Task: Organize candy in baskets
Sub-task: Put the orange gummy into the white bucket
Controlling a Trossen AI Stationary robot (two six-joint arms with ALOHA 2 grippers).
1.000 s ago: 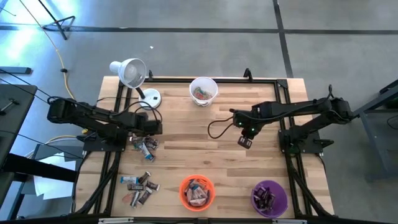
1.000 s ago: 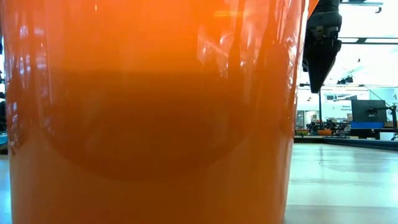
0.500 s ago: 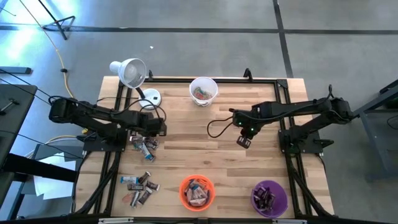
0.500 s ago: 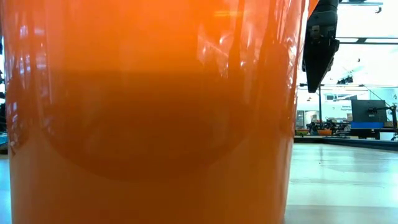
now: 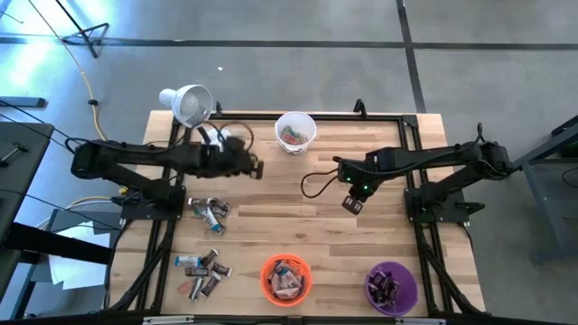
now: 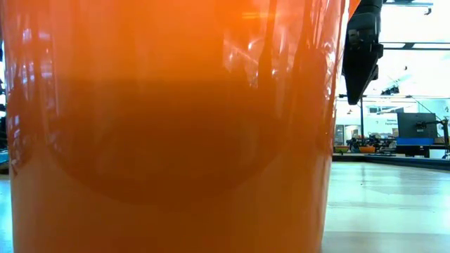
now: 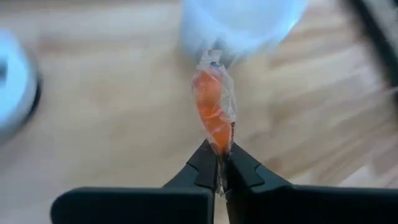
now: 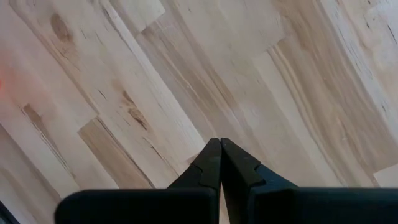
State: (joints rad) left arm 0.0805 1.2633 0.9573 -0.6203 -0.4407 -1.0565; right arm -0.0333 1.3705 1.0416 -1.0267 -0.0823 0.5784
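Note:
My left gripper (image 5: 256, 168) is above the table's far left part, shut on an orange candy in a clear wrapper (image 7: 213, 111). It is near the white basket (image 5: 295, 132), which also fills the top of the left wrist view (image 7: 242, 22). Loose candy lies in two heaps on the table's left side (image 5: 209, 210) (image 5: 203, 270). The orange basket (image 5: 286, 278) and the purple basket (image 5: 390, 287) stand at the near edge with candy inside. My right gripper (image 5: 352, 205) hangs shut over bare wood right of centre, holding nothing (image 8: 220, 144). My left gripper pinches the candy wrapper's twisted end (image 7: 219, 148) between its two fingertips. The fingers slant down toward the white basket, in line with the candy. The candy sticks out past the fingertips, clear of the table.
A white desk lamp (image 5: 188, 104) stands at the far left corner, beside my left arm. In the low view the orange basket's wall (image 6: 176, 140) fills almost the whole picture, with my right gripper (image 6: 360, 88) hanging to its right. Bare wood lies in the table's middle.
My left gripper has risen from the upper candy heap and gone toward the table's right and far edge, toward the white basket, tipping up as it went. The orange candy has come up with it, clear of the table.

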